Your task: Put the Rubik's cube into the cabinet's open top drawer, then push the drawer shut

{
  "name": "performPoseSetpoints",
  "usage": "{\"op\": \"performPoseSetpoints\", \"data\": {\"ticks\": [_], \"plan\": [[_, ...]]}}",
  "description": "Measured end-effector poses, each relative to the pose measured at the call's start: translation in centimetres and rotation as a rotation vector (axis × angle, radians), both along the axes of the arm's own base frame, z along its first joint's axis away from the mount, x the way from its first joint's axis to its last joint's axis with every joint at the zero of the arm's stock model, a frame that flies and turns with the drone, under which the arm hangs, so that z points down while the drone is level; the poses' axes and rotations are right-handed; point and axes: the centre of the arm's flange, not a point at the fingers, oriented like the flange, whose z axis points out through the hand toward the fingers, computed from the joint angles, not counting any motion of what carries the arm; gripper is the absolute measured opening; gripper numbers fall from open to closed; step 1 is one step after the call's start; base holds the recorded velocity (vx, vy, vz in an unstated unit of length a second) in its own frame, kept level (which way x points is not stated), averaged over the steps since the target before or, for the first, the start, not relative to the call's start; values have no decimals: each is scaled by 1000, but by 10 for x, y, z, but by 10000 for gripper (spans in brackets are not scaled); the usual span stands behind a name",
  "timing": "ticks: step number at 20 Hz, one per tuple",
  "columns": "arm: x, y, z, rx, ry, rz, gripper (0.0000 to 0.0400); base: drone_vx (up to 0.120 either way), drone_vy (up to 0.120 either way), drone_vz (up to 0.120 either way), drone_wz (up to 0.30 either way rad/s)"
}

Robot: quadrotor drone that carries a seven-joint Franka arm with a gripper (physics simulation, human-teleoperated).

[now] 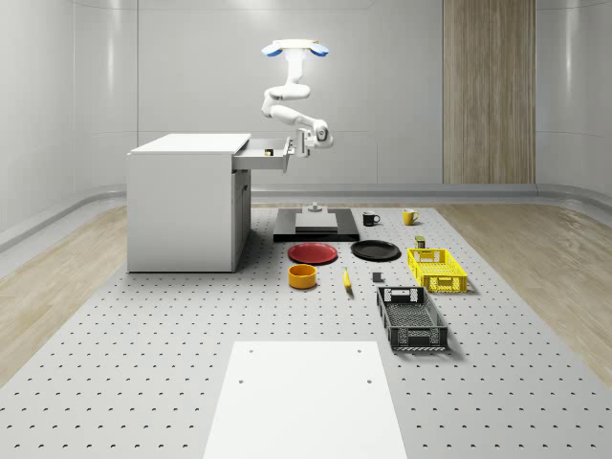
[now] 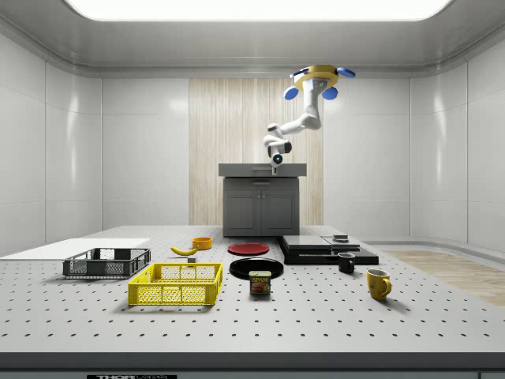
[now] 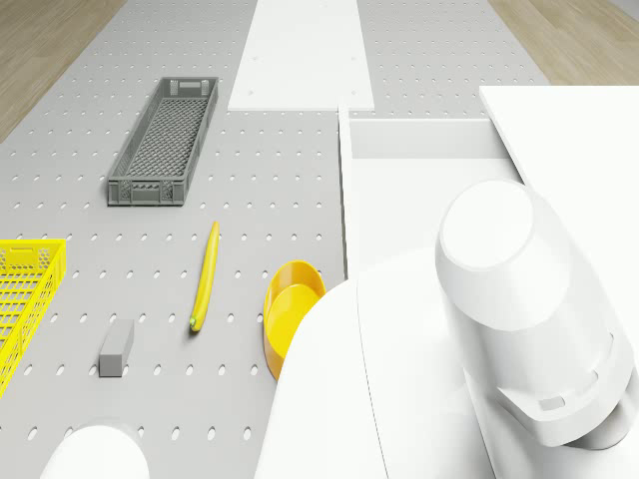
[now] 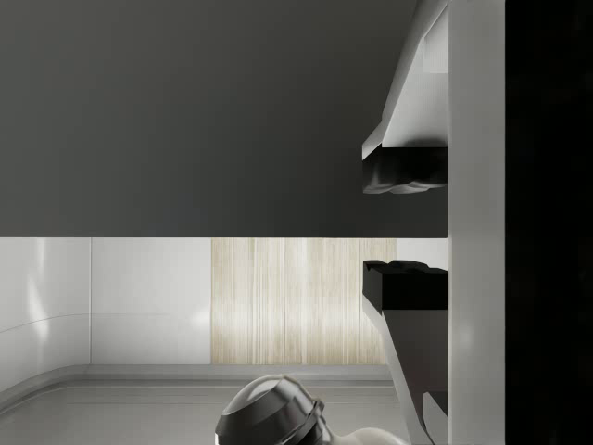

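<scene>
The white cabinet (image 1: pixel 186 206) stands on the whole-scene view's left with its top drawer (image 1: pixel 260 155) pulled out. A small coloured object (image 1: pixel 269 150), seemingly the Rubik's cube, lies inside the drawer. The drone (image 1: pixel 295 48) hovers high above and just beyond the drawer's front. Its arm bends down, putting the gripper (image 1: pixel 302 146) right at the drawer's front face. In the wrist view the gripper (image 4: pixel 403 227) is open with nothing between the fingers, and a dark flat surface looms close. The side view has the gripper (image 2: pixel 276 162) in front of the drawer (image 2: pixel 262 169). In the drone view the arm hides much of the drawer (image 3: pixel 419 200).
On the perforated floor beside the cabinet lie a red plate (image 1: pixel 313 252), black plate (image 1: pixel 375 251), yellow bowl (image 1: pixel 303 276), banana (image 1: pixel 346 279), yellow crate (image 1: pixel 436 270) and grey crate (image 1: pixel 411 317). A black platform (image 1: pixel 316 228) and two mugs (image 1: pixel 370 218) sit farther back.
</scene>
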Motion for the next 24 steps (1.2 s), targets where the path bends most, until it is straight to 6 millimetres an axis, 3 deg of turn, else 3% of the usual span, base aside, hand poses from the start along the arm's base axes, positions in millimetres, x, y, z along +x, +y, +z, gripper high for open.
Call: {"op": "performPoseSetpoints", "data": {"ticks": [24], "plan": [[1,132,1,-2,3,0,105,0,0,0,0]]}}
